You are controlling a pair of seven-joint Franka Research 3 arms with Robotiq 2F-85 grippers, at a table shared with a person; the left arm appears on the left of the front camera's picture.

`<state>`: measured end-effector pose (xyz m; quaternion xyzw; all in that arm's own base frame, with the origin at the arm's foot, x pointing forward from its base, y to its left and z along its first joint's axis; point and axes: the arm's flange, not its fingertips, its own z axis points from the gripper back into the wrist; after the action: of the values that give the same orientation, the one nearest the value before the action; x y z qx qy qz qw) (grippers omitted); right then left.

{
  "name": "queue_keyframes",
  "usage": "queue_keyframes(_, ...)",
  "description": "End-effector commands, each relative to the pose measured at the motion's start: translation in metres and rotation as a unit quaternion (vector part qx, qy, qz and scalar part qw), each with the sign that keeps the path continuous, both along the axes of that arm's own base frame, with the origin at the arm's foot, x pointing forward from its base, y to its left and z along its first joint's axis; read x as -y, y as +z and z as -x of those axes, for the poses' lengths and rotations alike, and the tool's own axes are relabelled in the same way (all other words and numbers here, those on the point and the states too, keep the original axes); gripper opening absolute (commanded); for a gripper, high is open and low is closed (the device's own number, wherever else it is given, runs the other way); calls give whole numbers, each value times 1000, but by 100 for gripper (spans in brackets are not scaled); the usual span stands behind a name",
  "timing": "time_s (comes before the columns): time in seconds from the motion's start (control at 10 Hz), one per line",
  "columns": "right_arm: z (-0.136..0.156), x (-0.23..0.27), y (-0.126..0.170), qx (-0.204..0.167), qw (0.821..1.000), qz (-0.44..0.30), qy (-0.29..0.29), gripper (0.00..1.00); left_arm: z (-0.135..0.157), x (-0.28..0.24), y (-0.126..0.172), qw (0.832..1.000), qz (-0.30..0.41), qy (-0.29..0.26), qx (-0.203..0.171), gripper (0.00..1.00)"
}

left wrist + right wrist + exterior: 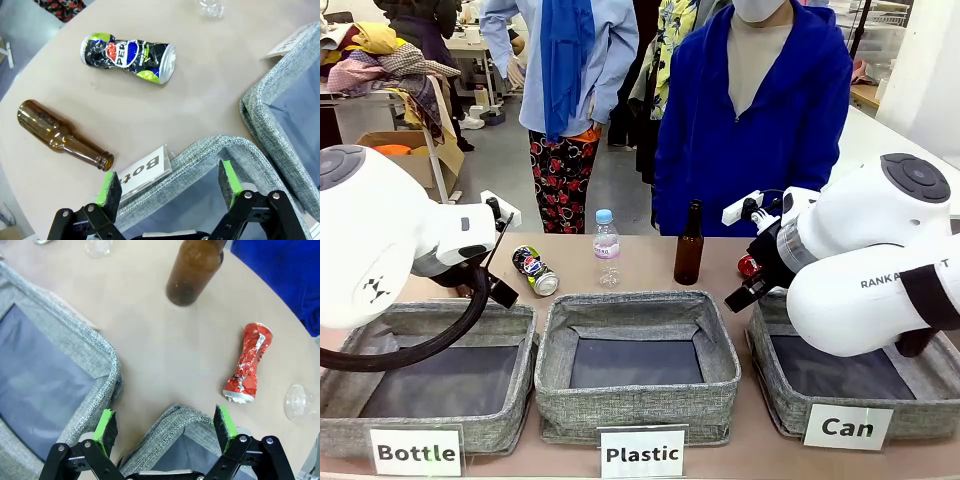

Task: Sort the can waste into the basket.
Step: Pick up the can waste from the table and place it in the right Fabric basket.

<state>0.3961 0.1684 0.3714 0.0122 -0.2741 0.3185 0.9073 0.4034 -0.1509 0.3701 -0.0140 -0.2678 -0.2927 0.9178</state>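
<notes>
One brown bottle (689, 243) stands upright on the surface (645, 262) near a clear water bottle (607, 248), and a second brown bottle (62, 135) lies flat by the "Bottle" bin (345, 425).

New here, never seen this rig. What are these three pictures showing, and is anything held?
Two white robot arms stand at a table, facing a person in blue. The front view looks across from between the arms; the other two come from a camera on each wrist, looking along its green-padded fingers. The left gripper and right gripper are open, holding nothing, each above a basket rim. On the table: a dark blue can, a crushed red can, an upright brown bottle, a lying brown bottle, a clear plastic bottle, plus the Bottle basket, Plastic basket and Can basket.
</notes>
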Motion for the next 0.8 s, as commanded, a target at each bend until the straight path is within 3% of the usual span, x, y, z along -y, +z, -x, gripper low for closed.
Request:
queue_keyframes(0.0,0,0,0,0,1000,0,0,100,0,0,0,1000,0,0,0,100)
queue_keyframes(0.5,3,2,7,-3,1000,-8,-4,100,0,0,0,1000,0,0,0,100)
queue_keyframes(0.7,18,14,46,-20,997,-41,-62,100,19,0,27,995,61,-78,-22,100)
